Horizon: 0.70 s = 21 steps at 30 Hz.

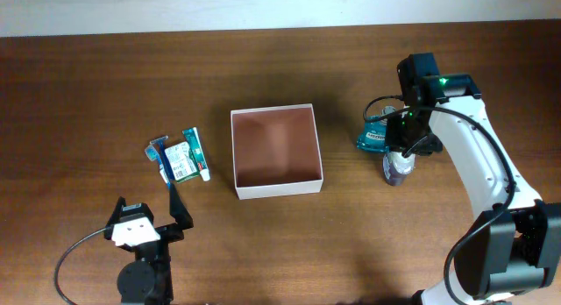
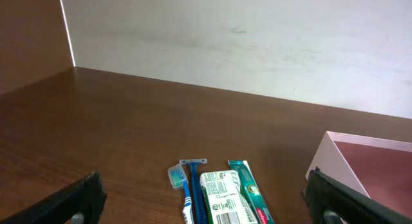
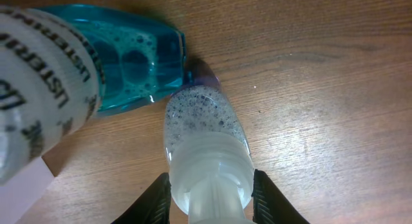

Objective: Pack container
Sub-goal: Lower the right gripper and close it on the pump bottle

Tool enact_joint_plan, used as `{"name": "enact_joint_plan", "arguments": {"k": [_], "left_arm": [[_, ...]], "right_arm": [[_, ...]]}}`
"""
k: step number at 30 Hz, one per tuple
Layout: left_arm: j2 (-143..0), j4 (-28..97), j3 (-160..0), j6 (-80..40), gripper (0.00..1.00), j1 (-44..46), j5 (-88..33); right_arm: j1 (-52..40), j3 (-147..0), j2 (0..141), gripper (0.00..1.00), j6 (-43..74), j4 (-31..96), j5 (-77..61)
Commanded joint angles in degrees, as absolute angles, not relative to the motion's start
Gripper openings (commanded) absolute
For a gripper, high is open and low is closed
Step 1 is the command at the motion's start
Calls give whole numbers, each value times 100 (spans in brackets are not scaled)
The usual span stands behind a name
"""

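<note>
The container [image 1: 279,187], a shallow white-walled square box with a reddish-brown floor, sits mid-table and is empty; its corner shows in the left wrist view [image 2: 322,157]. My right gripper [image 3: 209,185] is shut on the neck of a small clear bottle [image 3: 203,121] of speckled gel, which is upright with its base on the table right of the box [image 1: 396,170]. A blue mouthwash bottle [image 3: 129,56] stands touching it [image 1: 372,138]. My left gripper [image 2: 215,201] is open and empty at the near left [image 1: 149,219].
Left of the box lie a toothbrush [image 2: 183,185], a blue razor [image 2: 195,185], a white-green packet [image 2: 222,195] and a toothpaste box [image 2: 251,192], side by side [image 1: 180,158] just beyond my left fingers. A white wall borders the table's far edge.
</note>
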<state>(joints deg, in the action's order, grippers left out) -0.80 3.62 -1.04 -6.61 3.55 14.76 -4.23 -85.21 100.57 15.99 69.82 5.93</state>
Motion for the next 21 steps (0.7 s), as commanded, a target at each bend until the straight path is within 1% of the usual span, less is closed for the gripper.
{"name": "enact_joint_plan", "arguments": {"k": [1, 4, 5, 7, 15, 21], "left_arm": [[-34, 344, -56, -569, 99, 320, 1431], [-34, 344, -56, -572, 99, 320, 1431], [-34, 344, -56, -572, 99, 320, 1431], [-34, 344, -56, -572, 99, 320, 1431], [-34, 344, -56, -572, 99, 320, 1431], [-34, 344, -56, -572, 99, 320, 1431]], "right_arm": [[-443, -8584, 10086, 32, 1350, 6987, 692], [-443, -8584, 10086, 31, 1278, 6987, 685], [-445, -8584, 10086, 29, 1238, 6989, 681], [-443, -8584, 10079, 27, 1240, 7015, 672], [-443, -8593, 10020, 26, 1238, 7105, 672], [-443, -8742, 9990, 22, 1225, 7293, 670]]}}
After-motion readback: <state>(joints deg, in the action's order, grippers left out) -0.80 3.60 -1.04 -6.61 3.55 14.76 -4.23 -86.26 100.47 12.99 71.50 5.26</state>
